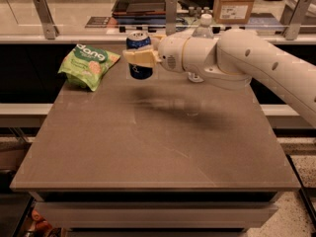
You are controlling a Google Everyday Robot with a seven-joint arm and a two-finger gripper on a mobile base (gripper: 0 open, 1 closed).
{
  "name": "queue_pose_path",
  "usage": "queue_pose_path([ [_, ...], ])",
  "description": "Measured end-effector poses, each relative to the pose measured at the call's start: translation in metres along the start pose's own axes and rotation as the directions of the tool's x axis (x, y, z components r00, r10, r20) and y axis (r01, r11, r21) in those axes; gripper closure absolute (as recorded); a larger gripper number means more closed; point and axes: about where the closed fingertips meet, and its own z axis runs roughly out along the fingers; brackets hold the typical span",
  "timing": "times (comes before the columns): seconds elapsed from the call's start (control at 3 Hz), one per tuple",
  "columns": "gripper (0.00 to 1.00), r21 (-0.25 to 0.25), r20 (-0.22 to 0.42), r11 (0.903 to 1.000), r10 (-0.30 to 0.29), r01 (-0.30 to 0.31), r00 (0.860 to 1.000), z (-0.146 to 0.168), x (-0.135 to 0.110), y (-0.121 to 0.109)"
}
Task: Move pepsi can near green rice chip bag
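At the far side of the desk (148,152), about 12 o'clock: hand (138,59) reaching in from 3 o'clock on a thick white arm (247,60). Cream-coloured fingers (143,58) closed snugly across the middle of the pepsi can (138,40), one band of finger showing over its front. Can upright, silver top showing above the fingers, dark-blue body below them. It appears held clear of the desk; a dim shadow lies on the surface below, toward 6 o'clock.

Green rice chip bag (89,65) lying at roughly 10 o'clock on the desk, at the can's 9 o'clock. Near the can but not touching; bare desk shows between them. Bag crinkled, its far end raised.

Writing: "dang" in white on a dark-green patch at the top of the bag, round pale chips pictured beneath. On the can only a pale mark on the blue below the fingers; no word readable there.

Behind the arm, about 1 o'clock: clear water bottle (203,26), mostly hidden, cap and shoulder showing. Farther back, a cardboard box (236,3) with a white label, text unreadable.
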Motion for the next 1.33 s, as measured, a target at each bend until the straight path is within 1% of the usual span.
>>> queue_pose_path([
  [0.33, 1.00, 0.003, -0.016, 1.0000, -0.006, 0.006, 1.000, 0.023, 0.002, -0.012],
  [0.67, 1.00, 0.005, 0.000, 0.9998, -0.021, 0.021, 1.000, 0.049, 0.003, -0.014],
  [1.0, 1.00, 0.001, 0.009, 0.9987, -0.050, 0.050, 0.999, 0.077, -0.001, -0.009],
  [1.33, 1.00, 0.024, -0.007, 0.9966, -0.079, 0.079, 0.997, 0.098, -0.002, -0.003],
])
